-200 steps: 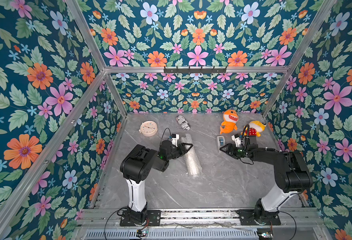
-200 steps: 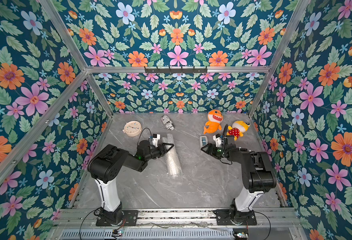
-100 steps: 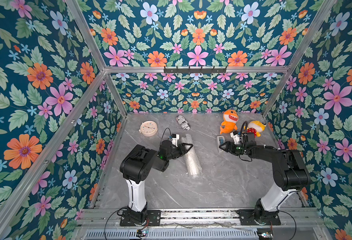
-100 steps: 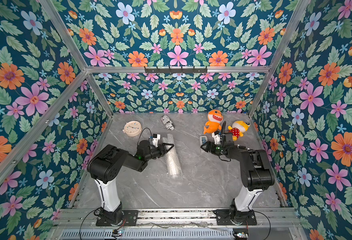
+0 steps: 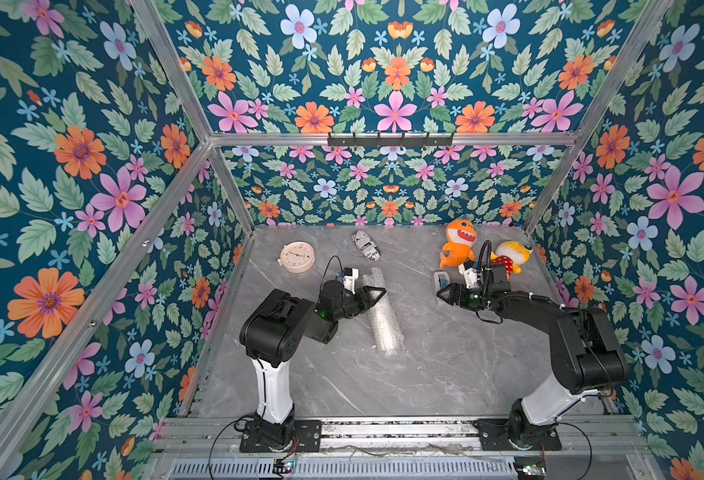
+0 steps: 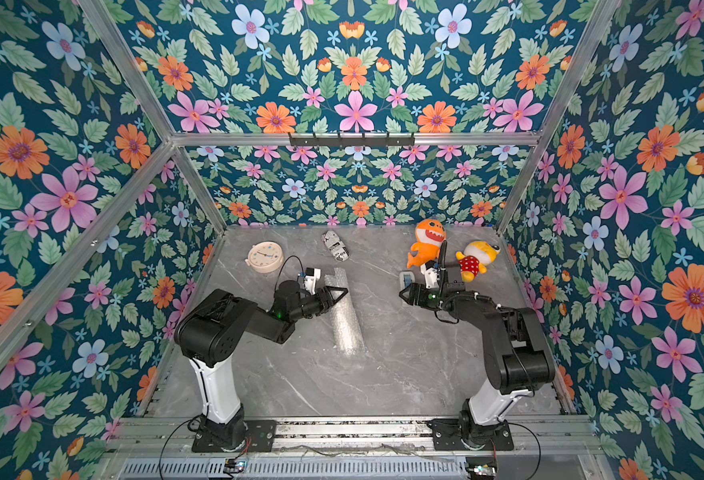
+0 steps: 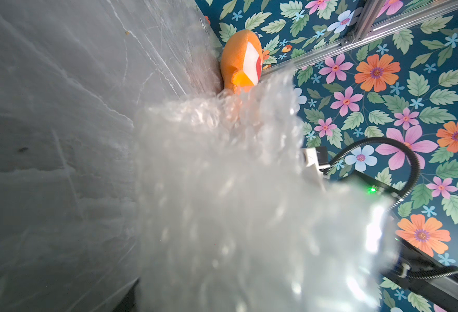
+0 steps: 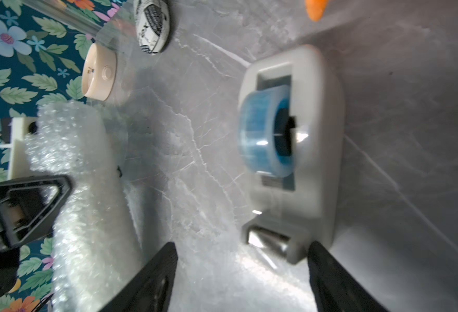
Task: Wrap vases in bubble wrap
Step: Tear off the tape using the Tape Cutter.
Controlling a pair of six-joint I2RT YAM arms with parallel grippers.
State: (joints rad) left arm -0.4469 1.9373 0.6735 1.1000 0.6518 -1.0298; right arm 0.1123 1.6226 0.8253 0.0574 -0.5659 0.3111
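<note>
The left arm (image 5: 275, 332) and the right arm (image 5: 583, 353) share one build: bulky matte-black joint housings on a white tapered column, bolted to a black base plate (image 5: 308, 434). A green light (image 5: 321, 312) glows near each wrist. A white camera block (image 5: 350, 277) tops each wrist; the right one trails a black ribbed hose (image 7: 417, 173). The left gripper (image 5: 381, 291) ends in black open triangular fingers.

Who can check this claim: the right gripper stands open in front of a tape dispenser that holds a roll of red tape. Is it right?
Not quite. The tape in the tape dispenser is blue, not red; the right wrist view shows it. The rest holds: the right gripper stands open in front of the dispenser.
</note>
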